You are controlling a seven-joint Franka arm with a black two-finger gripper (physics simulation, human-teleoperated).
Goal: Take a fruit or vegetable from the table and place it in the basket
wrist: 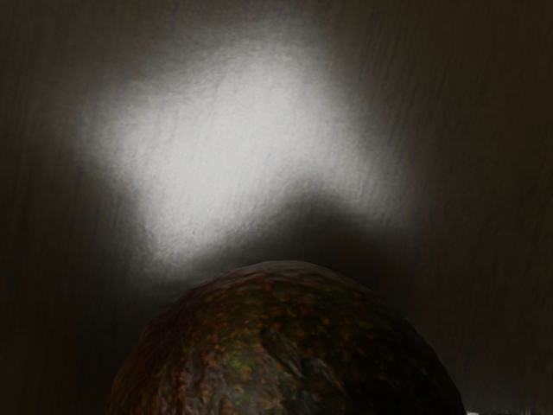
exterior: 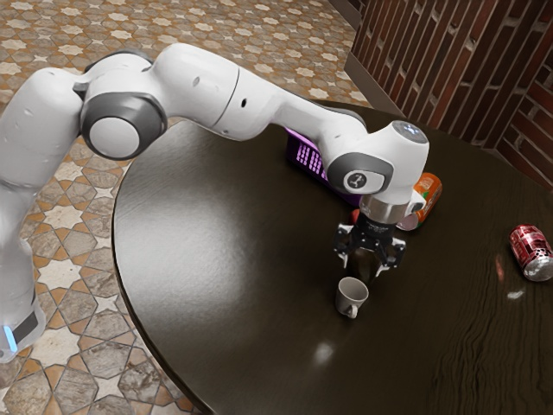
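**One avocado (exterior: 360, 266) lay under the hand (exterior: 366, 259), just beside the mug (exterior: 351, 292)**

It was dark and speckled. How far open the hand was, and whether it had hold of the avocado, I could not tell. The white mug stood upright on the dark round table (exterior: 190, 259). Well apart from the mug were the purple basket (exterior: 309, 157), an orange can (exterior: 428, 188) and, toward the exterior view's right, a red can (exterior: 528, 245) on its side.
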